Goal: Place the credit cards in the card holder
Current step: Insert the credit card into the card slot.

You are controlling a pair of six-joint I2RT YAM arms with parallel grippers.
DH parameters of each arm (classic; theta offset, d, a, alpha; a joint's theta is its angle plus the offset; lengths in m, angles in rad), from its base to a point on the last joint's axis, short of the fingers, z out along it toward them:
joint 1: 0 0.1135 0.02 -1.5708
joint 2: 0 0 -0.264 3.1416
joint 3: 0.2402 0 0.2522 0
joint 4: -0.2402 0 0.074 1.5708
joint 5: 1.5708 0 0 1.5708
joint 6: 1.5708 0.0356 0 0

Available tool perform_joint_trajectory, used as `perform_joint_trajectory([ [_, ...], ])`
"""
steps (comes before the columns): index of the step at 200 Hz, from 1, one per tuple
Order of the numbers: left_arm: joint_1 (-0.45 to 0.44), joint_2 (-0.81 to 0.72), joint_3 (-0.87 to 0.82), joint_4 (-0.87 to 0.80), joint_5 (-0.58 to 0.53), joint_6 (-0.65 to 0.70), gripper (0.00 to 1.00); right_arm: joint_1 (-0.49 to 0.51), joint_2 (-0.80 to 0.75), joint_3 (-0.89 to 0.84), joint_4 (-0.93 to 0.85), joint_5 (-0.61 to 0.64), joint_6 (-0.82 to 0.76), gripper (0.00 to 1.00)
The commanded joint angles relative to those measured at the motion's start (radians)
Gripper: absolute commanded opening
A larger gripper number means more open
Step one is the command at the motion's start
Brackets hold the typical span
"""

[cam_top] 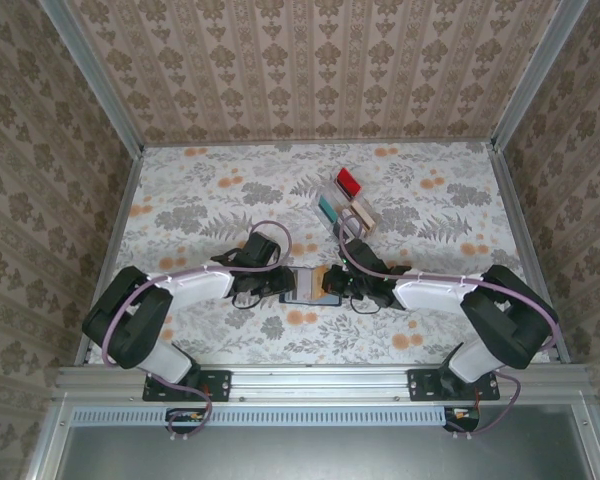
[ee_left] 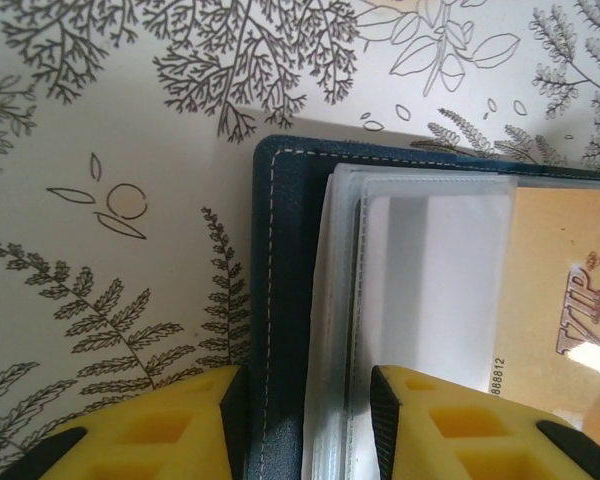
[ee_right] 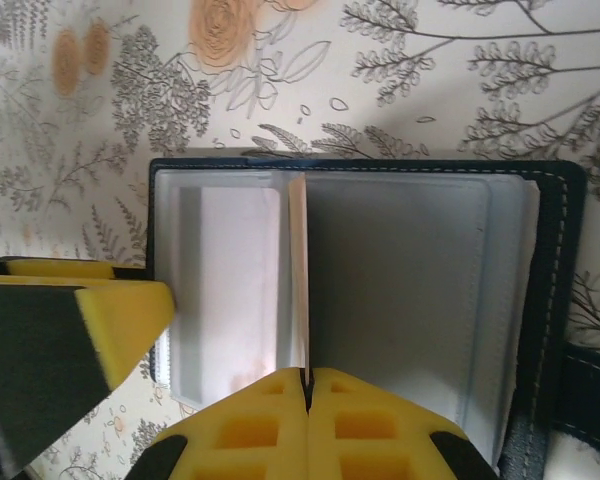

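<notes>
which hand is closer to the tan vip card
Right. The right hand pinches the tan card on edge; the left hand straddles the card holder's stitched edge.

Overhead, 2 wrist close-ups: card holder (ee_left: 280, 300)

The desk (cam_top: 200, 200) has a pale covering printed with grey ferns and orange flowers. At the middle of its near side, the navy card holder (cam_top: 298, 290) lies open and flat. Farther back, slightly right, stands a clear slotted rack (cam_top: 346, 205).
</notes>
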Motion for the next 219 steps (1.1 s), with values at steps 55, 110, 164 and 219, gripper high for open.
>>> perform_joint_trajectory([
  [55, -0.008, 0.030, 0.019, -0.014, 0.004, 0.012, 0.29, 0.007, -0.065, -0.048, 0.037, 0.017, 0.024, 0.00],
  [110, -0.013, 0.038, 0.027, -0.012, 0.007, 0.012, 0.29, 0.007, -0.013, -0.042, 0.117, -0.034, 0.074, 0.00],
  [164, -0.016, 0.036, 0.025, -0.011, 0.005, 0.011, 0.29, 0.015, 0.077, -0.057, 0.137, -0.017, 0.121, 0.00],
  [219, -0.016, 0.040, 0.030, -0.012, 0.005, 0.012, 0.28, 0.042, 0.077, -0.070, 0.090, 0.028, 0.144, 0.00],
])
